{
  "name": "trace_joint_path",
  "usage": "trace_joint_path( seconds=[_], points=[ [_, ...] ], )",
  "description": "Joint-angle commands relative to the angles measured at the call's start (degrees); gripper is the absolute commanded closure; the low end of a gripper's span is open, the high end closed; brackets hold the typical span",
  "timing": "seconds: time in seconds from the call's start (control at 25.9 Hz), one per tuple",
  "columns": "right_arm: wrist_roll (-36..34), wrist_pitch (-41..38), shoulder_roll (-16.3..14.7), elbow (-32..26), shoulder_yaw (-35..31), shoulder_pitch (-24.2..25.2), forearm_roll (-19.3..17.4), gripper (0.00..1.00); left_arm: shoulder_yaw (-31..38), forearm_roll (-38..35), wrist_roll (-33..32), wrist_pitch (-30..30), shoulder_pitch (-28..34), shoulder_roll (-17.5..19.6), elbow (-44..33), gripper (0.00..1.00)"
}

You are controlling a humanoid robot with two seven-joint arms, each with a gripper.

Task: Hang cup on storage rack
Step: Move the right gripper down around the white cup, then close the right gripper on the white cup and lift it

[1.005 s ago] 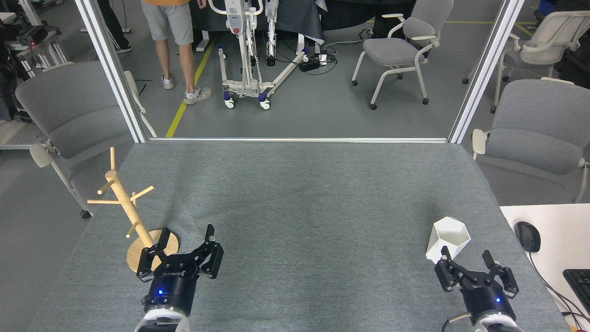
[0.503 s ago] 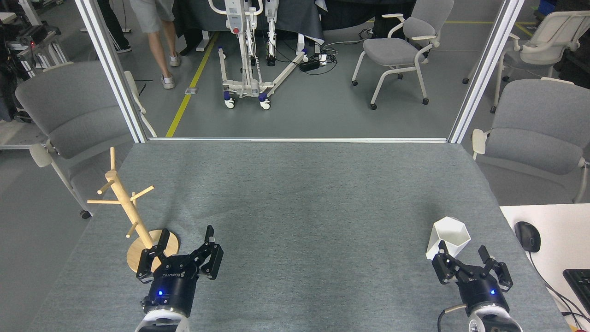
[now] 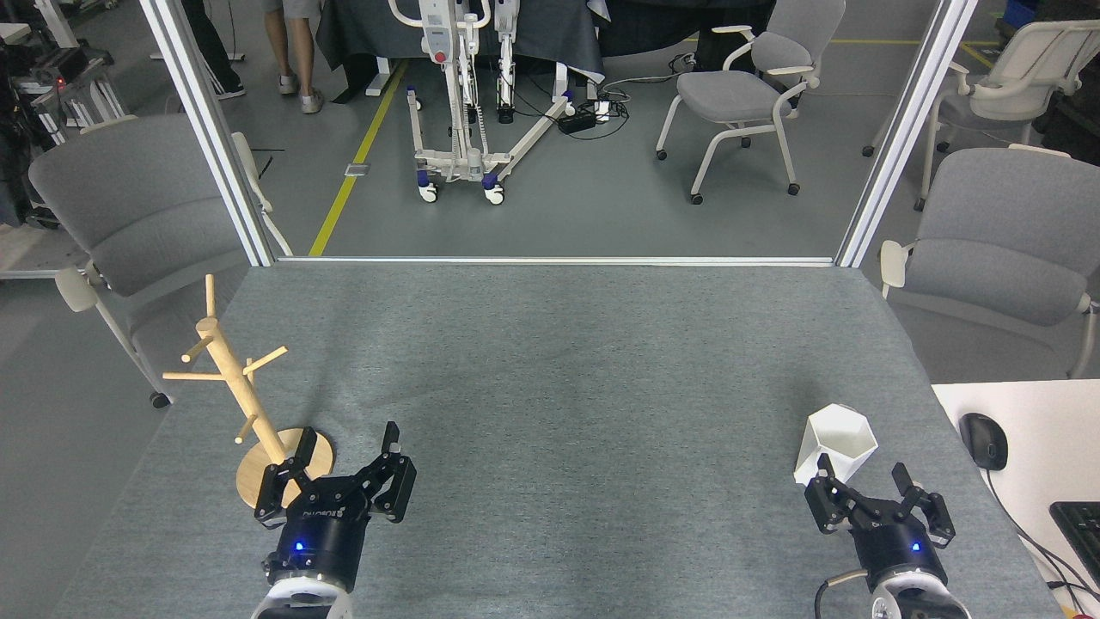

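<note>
Down near the front right of the grey desk, the cup stands upright with its hexagonal mouth facing up. It is white, with angular sides, and it rests on the felt-like surface close to the desk's right edge. Its handle cannot be made out from this view.

Just in front of the cup sits the right pincer, its black fingers spread apart and holding nothing. The left fingertip reaches up to the cup's lower edge; whether it touches cannot be told. The other finger stands off to the cup's right.

Across the desk, at the front left, the rack stands upright on its round disc base, a light wooden post with thin pegs angled outward. No cup hangs on it.

The left pincer is just beside the rack's base, to its right. Its fingers are also wide apart and empty, and one of them overlaps the disc's edge in the view.

The cup and the rack are well apart, at opposite sides of the desk.

To the right, on a separate white surface, lie a mouse and part of a keyboard. Grey chairs stand around the desk.
</note>
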Motion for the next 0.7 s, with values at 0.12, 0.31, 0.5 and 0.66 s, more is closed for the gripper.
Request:
trace_joint_path(
  seconds=[0.12, 0.31, 0.5, 0.66],
  points=[
    [0.0, 0.1, 0.0, 2.4, 0.1, -2.2, 0.9, 0.01, -0.1, 0.0, 0.7, 0.1, -0.2, -0.5, 2.8, 0.0],
    [0.0, 0.1, 0.0, 3.6, 0.1, -3.6, 0.9, 0.01, -0.3, 0.0, 0.8, 0.0, -0.3, -1.6, 3.7, 0.0],
    [0.0, 0.1, -0.1, 4.7, 0.1, -4.5, 1.0, 0.01, -0.3, 0.0, 0.5, 0.0, -0.3, -1.6, 3.8, 0.0],
    [0.0, 0.1, 0.0, 6.0, 0.3, -5.3, 1.2, 0.01, -0.3, 0.0, 0.5, 0.0, -0.4, -1.5, 3.7, 0.0]
  ],
)
